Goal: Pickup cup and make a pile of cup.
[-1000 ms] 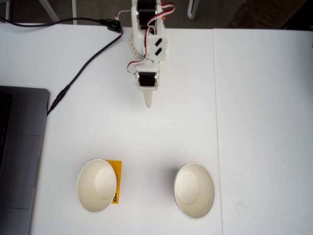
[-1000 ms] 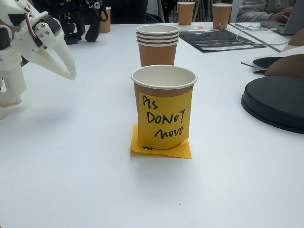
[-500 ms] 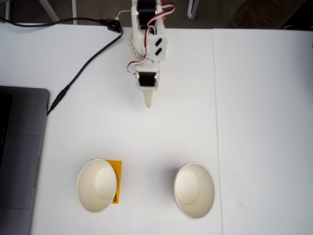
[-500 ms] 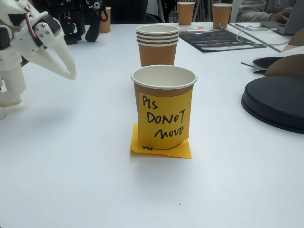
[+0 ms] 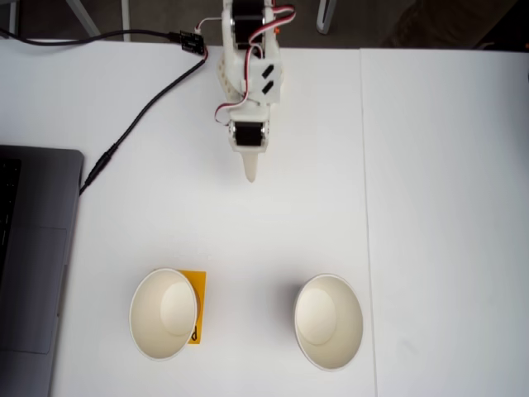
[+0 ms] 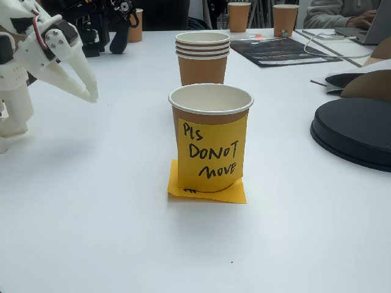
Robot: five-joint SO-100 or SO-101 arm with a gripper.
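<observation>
Two paper cups, white inside and brown outside, stand on the white table. The left cup (image 5: pixel 164 313) stands on an orange sticky note (image 5: pixel 197 289). In a fixed view from the side this cup (image 6: pixel 211 99) carries a handwritten note (image 6: pixel 212 155) on its front. The right cup (image 5: pixel 328 321) is seen from the side as a stack (image 6: pixel 203 58) with several nested rims, behind the noted cup. My white gripper (image 5: pixel 250 175) hangs well away from both cups, pointing toward them. Its fingers meet at the tip (image 6: pixel 91 96), shut on nothing.
A grey laptop (image 5: pixel 29 265) lies at the left edge, and a black cable (image 5: pixel 140 116) runs from it to the arm's base. A black round object (image 6: pixel 354 131) sits to the right of the cups. More cups (image 6: pixel 239 16) stand far back.
</observation>
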